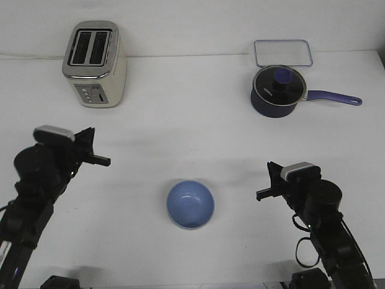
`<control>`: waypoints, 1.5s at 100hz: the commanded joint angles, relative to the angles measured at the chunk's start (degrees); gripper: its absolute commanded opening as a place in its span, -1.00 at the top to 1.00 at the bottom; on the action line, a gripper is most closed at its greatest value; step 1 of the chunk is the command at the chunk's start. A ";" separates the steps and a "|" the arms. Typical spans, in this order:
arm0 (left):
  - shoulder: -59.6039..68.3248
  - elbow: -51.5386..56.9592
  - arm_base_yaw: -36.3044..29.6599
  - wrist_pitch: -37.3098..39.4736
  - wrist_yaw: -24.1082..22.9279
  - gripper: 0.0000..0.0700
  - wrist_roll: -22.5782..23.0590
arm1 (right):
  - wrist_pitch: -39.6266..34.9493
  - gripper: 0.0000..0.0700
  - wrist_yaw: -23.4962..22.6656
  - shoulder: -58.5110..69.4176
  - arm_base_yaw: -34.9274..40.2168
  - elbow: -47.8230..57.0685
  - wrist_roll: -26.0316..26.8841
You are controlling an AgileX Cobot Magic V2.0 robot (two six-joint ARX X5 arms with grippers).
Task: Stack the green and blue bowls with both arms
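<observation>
The light blue bowl (190,203) sits upright on the white table (192,132), front and centre, between the two arms. A thin pale rim shows along its lower-left edge; I cannot tell whether that is the green bowl beneath it. No separate green bowl is in view. My left gripper (101,159) hangs left of the bowl, pointing right and well clear of it. My right gripper (263,194) hangs right of the bowl, pointing left and also clear. Both hold nothing. Their jaws are nearly shut.
A cream and silver toaster (94,63) stands at the back left. A dark navy saucepan (278,91) with a lid and a purple handle stands at the back right. A clear rectangular lid (283,53) lies behind it.
</observation>
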 commanded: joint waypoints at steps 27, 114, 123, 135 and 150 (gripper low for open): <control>-23.39 -34.71 9.01 25.31 -3.72 0.96 -1.79 | 8.02 1.00 7.91 -16.90 0.09 -9.70 -2.47; -27.04 -35.12 9.92 26.56 -5.18 0.96 -0.81 | 9.66 1.00 10.69 -18.14 0.09 -9.66 -2.49; -29.68 -36.85 10.16 24.59 -5.16 0.96 -0.94 | 9.68 1.00 10.69 -18.14 0.09 -9.66 -2.49; -37.03 -42.95 10.19 20.35 -4.44 0.96 -1.18 | 9.70 1.00 10.69 -18.14 0.09 -9.66 -2.49; -47.17 -48.98 10.19 15.10 -3.08 0.96 -3.50 | 9.66 1.00 10.69 -18.14 0.09 -9.66 -2.49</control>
